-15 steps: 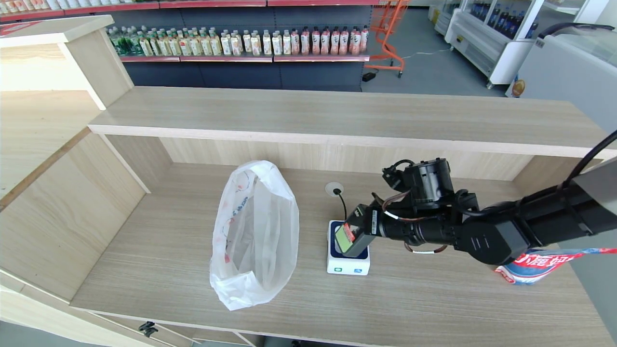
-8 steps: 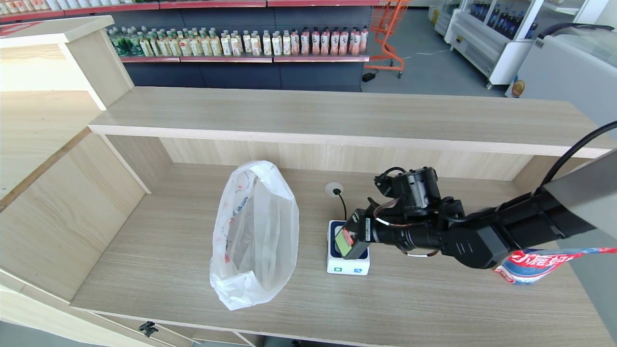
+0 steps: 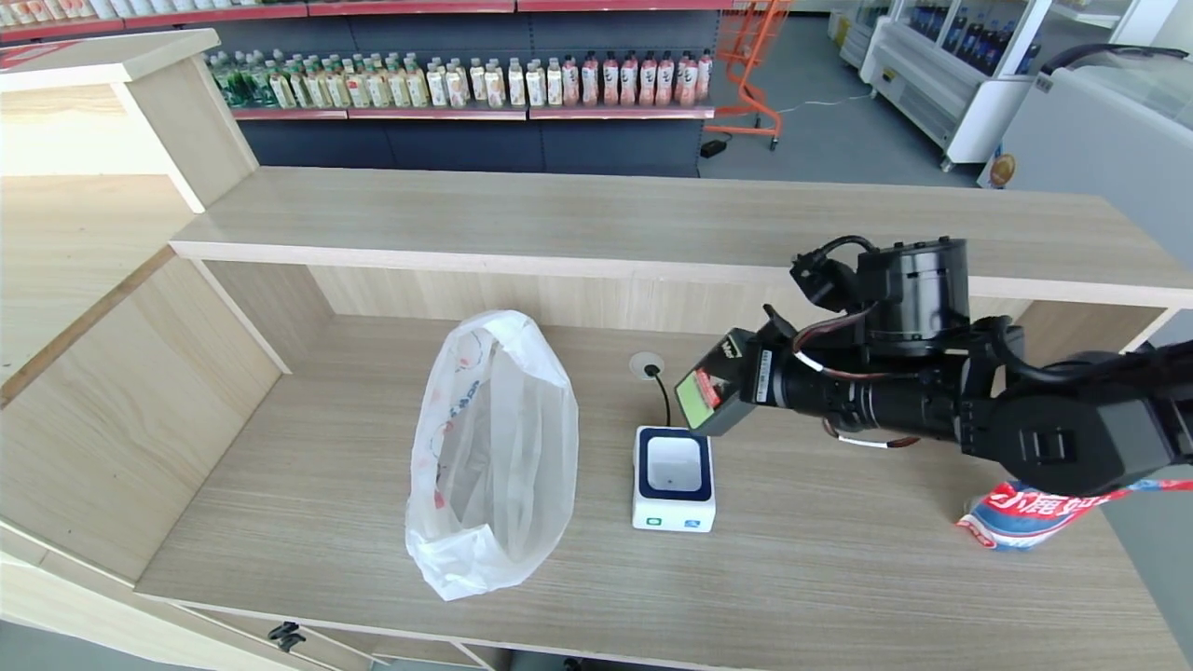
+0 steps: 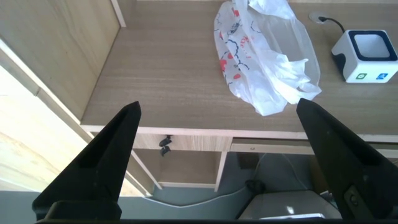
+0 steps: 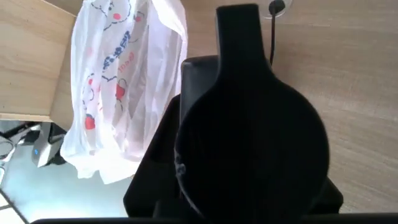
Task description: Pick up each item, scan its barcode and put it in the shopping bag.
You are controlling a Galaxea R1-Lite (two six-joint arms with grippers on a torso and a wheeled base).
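Wooden counter, bottle rows on the back shelf, orange rack, white freezers far right.

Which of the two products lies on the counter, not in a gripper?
The red, white and blue packet at the counter's right end. The other, a small green-faced box, is held in the right gripper.

We are holding our right arm out.
Right gripper is pinching a small box; left gripper is gaping.
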